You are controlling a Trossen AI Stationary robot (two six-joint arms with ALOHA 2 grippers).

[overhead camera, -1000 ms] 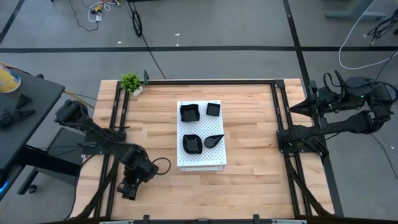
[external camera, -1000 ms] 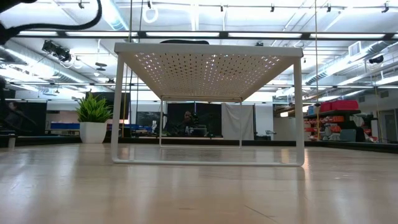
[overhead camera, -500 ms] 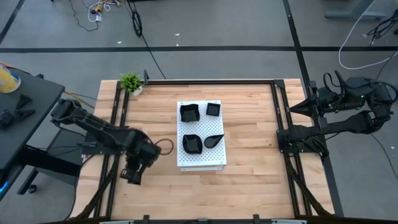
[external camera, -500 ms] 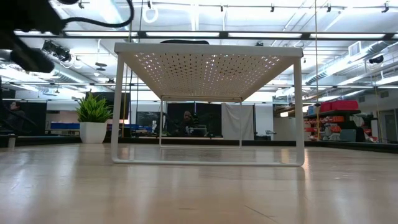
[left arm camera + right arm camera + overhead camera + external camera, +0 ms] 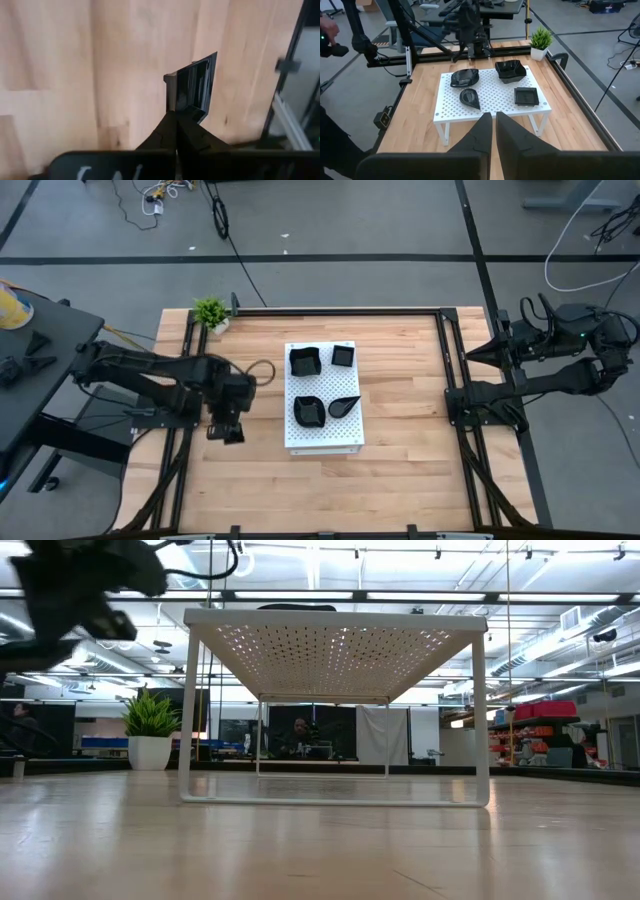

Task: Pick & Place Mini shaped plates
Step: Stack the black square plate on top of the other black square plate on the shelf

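While the left gripper (image 5: 226,430) hangs over the tabletop's left side, just off the white board's (image 5: 322,436) left edge, its fingers pinch a square black plate (image 5: 191,89). Four more plates (image 5: 304,361) sit on the board. Fingers nearly together and empty, the right gripper (image 5: 473,355) waits at the right edge.

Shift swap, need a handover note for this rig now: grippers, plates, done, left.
Left gripper: shut on a small glossy black square plate, over the wooden table beside the white perforated board.
Right gripper: shut, empty, at the table's right edge.
Done: on the board sit wavy-edged dishes, a small square dish, a teardrop dish.
Left: probably placing the held plate.
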